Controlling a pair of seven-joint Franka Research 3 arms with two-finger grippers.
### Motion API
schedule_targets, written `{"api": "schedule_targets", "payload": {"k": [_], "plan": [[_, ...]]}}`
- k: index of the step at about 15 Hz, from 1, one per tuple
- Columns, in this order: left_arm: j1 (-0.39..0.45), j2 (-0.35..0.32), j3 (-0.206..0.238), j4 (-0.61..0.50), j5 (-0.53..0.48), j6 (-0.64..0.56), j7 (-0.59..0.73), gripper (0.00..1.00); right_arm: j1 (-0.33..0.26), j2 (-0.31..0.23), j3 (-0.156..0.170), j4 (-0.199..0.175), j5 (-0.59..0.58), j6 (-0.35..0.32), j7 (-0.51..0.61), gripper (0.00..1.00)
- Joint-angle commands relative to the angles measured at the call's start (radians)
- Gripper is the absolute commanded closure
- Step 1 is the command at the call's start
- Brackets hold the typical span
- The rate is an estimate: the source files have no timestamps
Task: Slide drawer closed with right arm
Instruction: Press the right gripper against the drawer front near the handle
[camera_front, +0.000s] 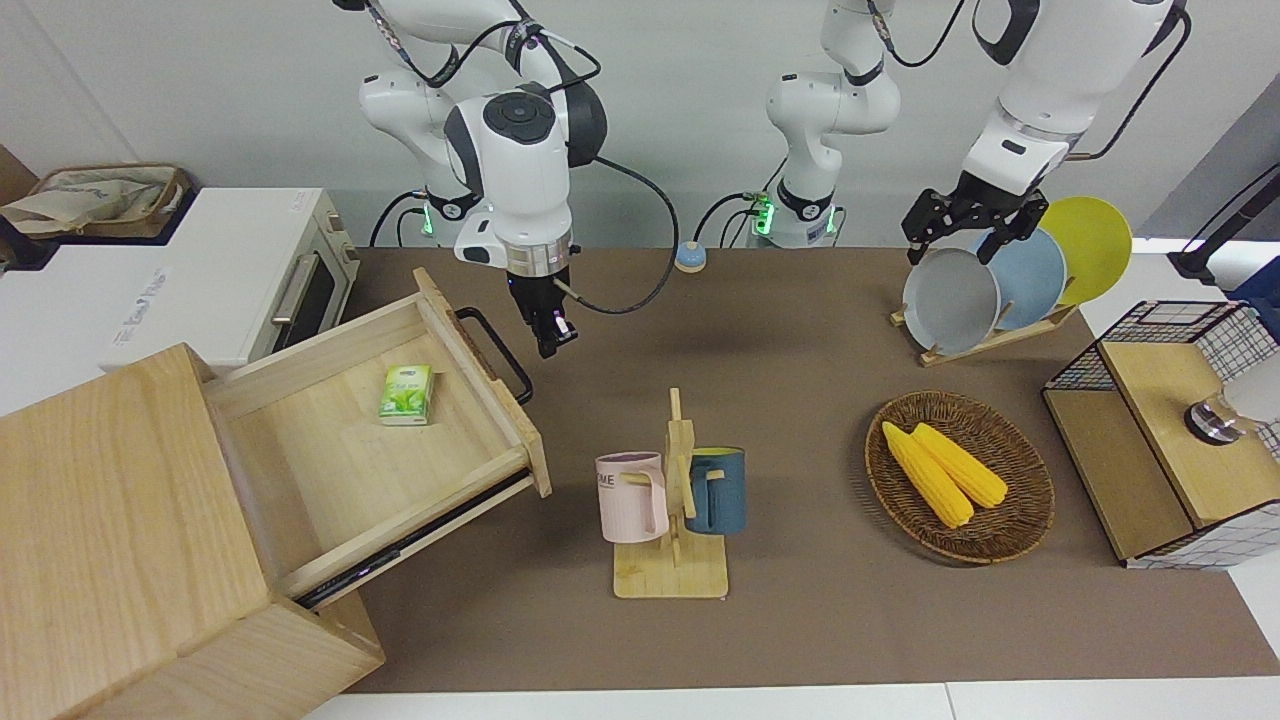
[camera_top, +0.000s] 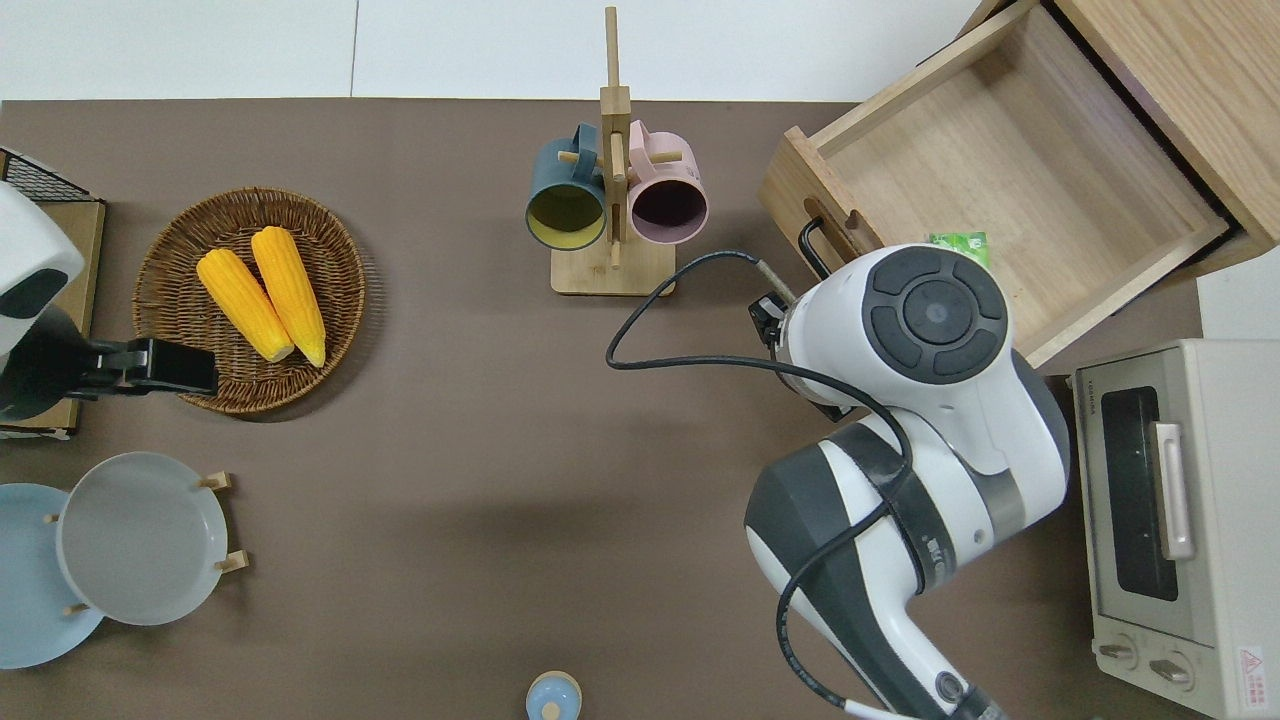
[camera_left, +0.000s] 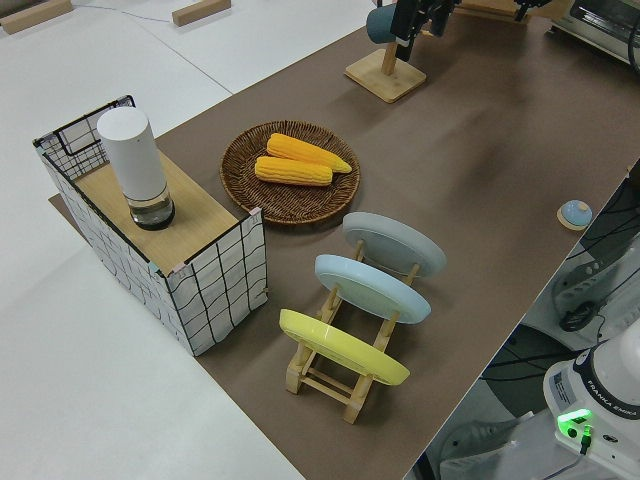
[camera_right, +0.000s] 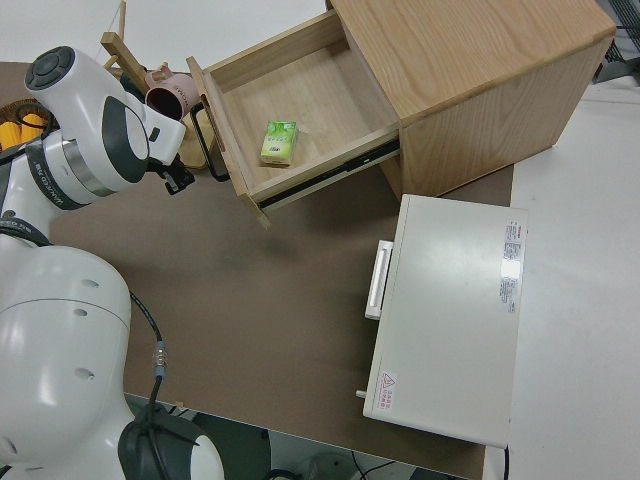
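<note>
Front view: the drawer (camera_front: 370, 450) stands pulled fully out of the cabinet (camera_front: 120, 540) at the right arm's end of the table, a green tissue pack (camera_front: 406, 394) lying inside. The right gripper (camera_front: 553, 335) hangs just beside the black loop handle (camera_front: 497, 352), at about three o'clock from it, apart from it. Its fingers look pressed close together, holding nothing. The left arm is parked, its fingers spread.

Overhead view: the right arm's wrist (camera_top: 925, 310) covers the gripper and most of the handle (camera_top: 812, 245); the drawer (camera_top: 1000, 170) sits at three o'clock from the mug stand (camera_top: 612, 180), well apart from it.

Left side view: the basket of corn (camera_left: 290, 165) and the plate rack (camera_left: 345, 360) show clearly.

Right side view: the gripper (camera_right: 176, 180) sits at nine o'clock of the drawer front (camera_right: 222, 135), not touching.

Risks, as I judge them: a push landing on the panel's end nearest the robots could skew the drawer on its slides and jam it; fingers catching inside the loop handle could drag rather than push; the whole cabinet might shift.
</note>
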Motion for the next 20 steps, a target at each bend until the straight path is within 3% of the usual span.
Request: {"api": "schedule_targets", "payload": {"k": [1,2,8,11,14,17,20], "plan": [[-0.002,-0.008,0.003,0.002,0.013,-0.014,0.001,0.0,-0.037,0.064,0.024,0.094,-0.045,-0.025,-0.017,1.0],[-0.002,-0.008,0.003,0.002,0.013,-0.014,0.001,0.0,-0.038,0.076,0.024,0.112,-0.045,-0.037,-0.017,1.0],[-0.002,-0.008,0.003,0.002,0.013,-0.013,0.001,0.0,-0.061,0.092,0.022,0.117,-0.043,-0.042,-0.019,1.0],[-0.002,-0.008,0.003,0.002,0.013,-0.014,0.001,0.0,-0.076,0.11,0.021,0.148,-0.039,-0.044,-0.034,1.0],[-0.002,-0.008,0.003,0.002,0.013,-0.014,0.001,0.0,-0.083,0.118,0.015,0.151,-0.034,-0.045,-0.057,1.0],[-0.002,-0.008,0.003,0.002,0.013,-0.014,0.001,0.0,-0.102,0.144,0.019,0.197,-0.037,-0.062,-0.06,1.0],[-0.002,-0.008,0.003,0.002,0.013,-0.013,0.001,0.0,-0.118,0.167,0.019,0.205,-0.038,-0.068,-0.086,1.0]]}}
